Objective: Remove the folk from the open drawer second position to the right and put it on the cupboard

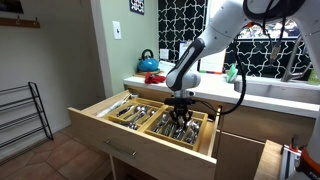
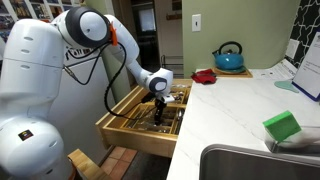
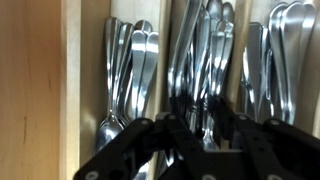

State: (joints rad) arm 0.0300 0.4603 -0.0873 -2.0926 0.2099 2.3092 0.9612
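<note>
Your pincer [image 3: 203,138] fills the bottom of the wrist view, jaws apart and clamped on nothing, as far as I can judge. Reading left to right: the drawer [image 3: 35,90] wall, a slot of silver handles [image 3: 130,70], then the slot straight ahead of the jaws, where the fork [image 3: 198,60] should lie (tines are not discernible), its long axis running away from you. Straddle one handle across its width; the bench [image 2: 240,100] beside the kettle [image 2: 229,58] has bare room.
</note>
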